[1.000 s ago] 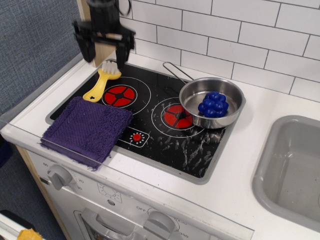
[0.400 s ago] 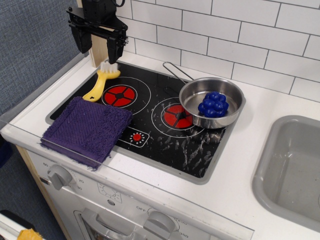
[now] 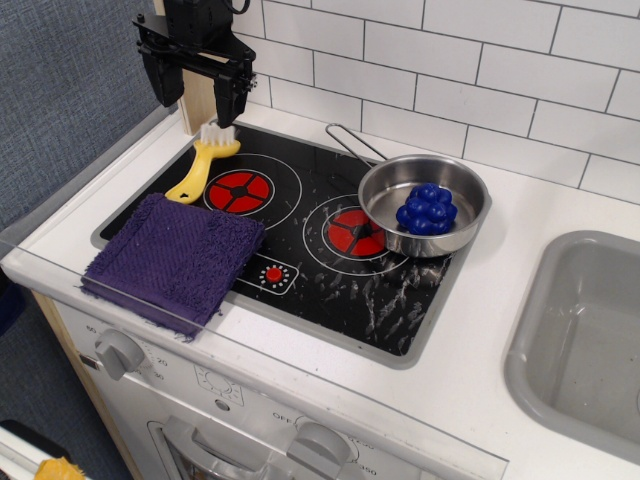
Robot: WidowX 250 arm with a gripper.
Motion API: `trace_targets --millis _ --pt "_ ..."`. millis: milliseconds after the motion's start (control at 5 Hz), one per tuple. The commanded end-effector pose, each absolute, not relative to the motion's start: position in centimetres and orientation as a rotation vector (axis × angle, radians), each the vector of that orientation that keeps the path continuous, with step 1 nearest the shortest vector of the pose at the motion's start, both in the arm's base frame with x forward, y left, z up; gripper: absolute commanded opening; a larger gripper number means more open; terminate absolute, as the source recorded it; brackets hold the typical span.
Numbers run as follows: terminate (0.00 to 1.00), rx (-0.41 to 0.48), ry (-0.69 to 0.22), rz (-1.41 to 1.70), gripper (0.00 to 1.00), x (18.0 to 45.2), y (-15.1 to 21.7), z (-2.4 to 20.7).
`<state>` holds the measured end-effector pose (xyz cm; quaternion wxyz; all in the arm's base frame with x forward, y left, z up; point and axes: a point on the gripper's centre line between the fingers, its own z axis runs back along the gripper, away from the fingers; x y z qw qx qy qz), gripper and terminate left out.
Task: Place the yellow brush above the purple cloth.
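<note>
The yellow brush [image 3: 203, 165] lies on the black stovetop's far left corner, white bristles toward the wall, handle pointing toward the front. Its handle end lies just behind the far edge of the purple cloth [image 3: 172, 258], which lies flat on the stove's front left. My black gripper [image 3: 193, 92] hangs above and just behind the brush's bristle end, jaws open and empty, clear of the brush.
A steel pan [image 3: 423, 203] holding a blue berry-like toy [image 3: 427, 208] sits partly over the right burner's edge, handle toward the wall. A grey sink [image 3: 585, 340] is at the right. A tiled wall runs behind; a wooden post stands behind the gripper.
The gripper has risen and shifted back-left away from the brush over the last second, then held still. The brush stays where it lay.
</note>
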<state>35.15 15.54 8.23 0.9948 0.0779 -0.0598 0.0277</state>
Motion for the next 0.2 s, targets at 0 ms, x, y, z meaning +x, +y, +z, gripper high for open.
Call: trace_targets --millis 0 --pt "1.00 0.178 -0.179 0.050 1.00 33.97 15.66 10.38"
